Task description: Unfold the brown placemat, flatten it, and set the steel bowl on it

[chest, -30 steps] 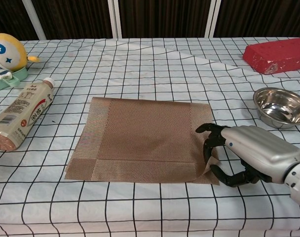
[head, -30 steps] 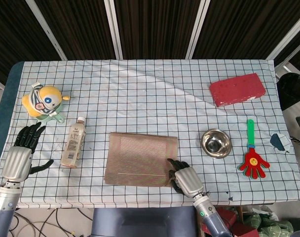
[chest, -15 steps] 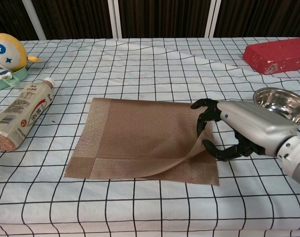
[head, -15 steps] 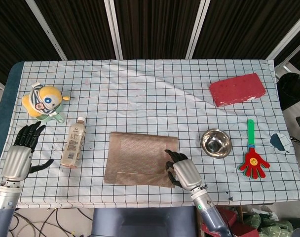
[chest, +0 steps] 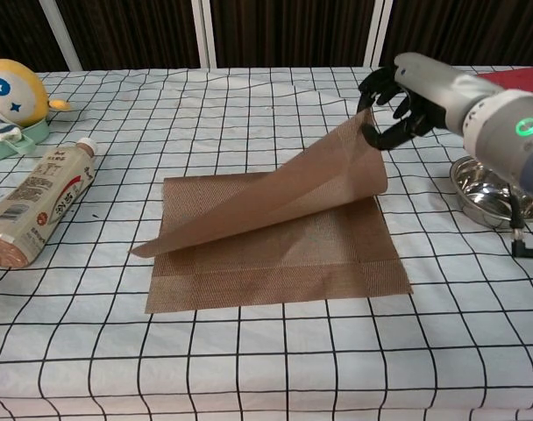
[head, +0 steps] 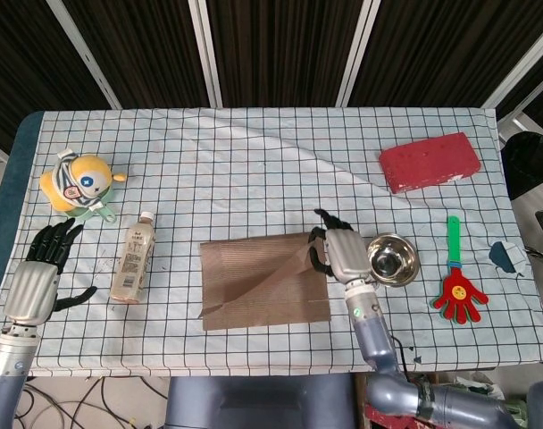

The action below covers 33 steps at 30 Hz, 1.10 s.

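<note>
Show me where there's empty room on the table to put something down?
Bare cloth spans the back, between the yellow toy and the red block. The front strip below the mat is free too. It's crowded where the right hand lifts the mat beside the bowl.

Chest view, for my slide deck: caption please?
Right robot hand lifts the brown placemat's top layer by one corner, beside the steel bowl.
</note>
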Tool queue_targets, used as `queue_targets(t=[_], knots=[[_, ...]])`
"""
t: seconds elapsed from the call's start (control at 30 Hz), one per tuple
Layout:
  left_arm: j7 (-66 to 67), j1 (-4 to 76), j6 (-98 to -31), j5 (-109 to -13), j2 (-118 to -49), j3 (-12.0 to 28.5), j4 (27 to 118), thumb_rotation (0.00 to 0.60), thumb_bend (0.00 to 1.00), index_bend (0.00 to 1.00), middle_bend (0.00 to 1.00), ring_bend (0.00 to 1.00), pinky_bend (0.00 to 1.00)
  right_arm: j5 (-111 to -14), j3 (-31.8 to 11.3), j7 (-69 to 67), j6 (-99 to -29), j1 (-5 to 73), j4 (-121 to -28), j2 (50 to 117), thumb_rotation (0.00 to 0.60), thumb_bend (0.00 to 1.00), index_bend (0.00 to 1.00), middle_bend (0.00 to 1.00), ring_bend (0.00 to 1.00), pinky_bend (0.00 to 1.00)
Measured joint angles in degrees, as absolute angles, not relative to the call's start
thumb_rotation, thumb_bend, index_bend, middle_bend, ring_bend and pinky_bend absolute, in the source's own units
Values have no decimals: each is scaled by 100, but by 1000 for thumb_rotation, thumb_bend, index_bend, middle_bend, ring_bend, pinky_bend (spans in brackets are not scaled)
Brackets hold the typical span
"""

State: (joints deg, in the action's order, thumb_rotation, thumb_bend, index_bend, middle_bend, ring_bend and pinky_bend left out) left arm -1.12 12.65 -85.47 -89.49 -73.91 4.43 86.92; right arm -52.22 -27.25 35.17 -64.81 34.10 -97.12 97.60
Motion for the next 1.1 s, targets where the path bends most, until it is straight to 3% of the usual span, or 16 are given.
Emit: queue_targets(t=[0.2, 0.63, 0.73, 0.8, 0.9, 1.03, 1.1], knots=[[-116, 1286, -8386, -8789, -7329, 458, 8801, 600, 53, 0, 0, 0, 51, -4351, -3442, 3983, -6370, 4380, -8828, 9854, 600, 503, 640, 119, 167, 238], [-126, 1328, -8184, -8647, -7228, 450, 8941, 600, 52, 0, 0, 0, 51, -3257, -4173, 4177, -5863, 6394, -5519, 10613, 600, 472, 638, 117, 164, 238], [-126, 1330, -8167, -8624, -7216, 452, 8958, 600, 52, 0, 0, 0, 51, -3087, -4237, 4124, -5631, 6736, -4788, 10817, 600, 311, 499, 92, 141, 237], [-116, 1332, -8157, -8611, -7216, 453, 8963, 600, 52, 0, 0, 0, 52, -2956, -4246, 4124, -5436, 6941, -4382, 10940, 600, 187, 306, 59, 122, 232], [-95, 1336, -8132, -8596, -7219, 448, 8977, 600, 52, 0, 0, 0, 51, -2793, -4188, 4167, -5234, 7104, -4147, 11034, 600, 107, 128, 34, 109, 225], [-41, 1333, -8130, -8596, -7227, 436, 8984, 600, 52, 0, 0, 0, 51, -2780, -4071, 4208, -5309, 6957, -4411, 10959, 600, 64, 14, 10, 97, 223], [-18, 1328, -8132, -8582, -7229, 435, 8988, 600, 53, 0, 0, 0, 51, -2790, -3990, 4232, -5406, 6814, -4742, 10853, 600, 54, 5, 6, 97, 223]])
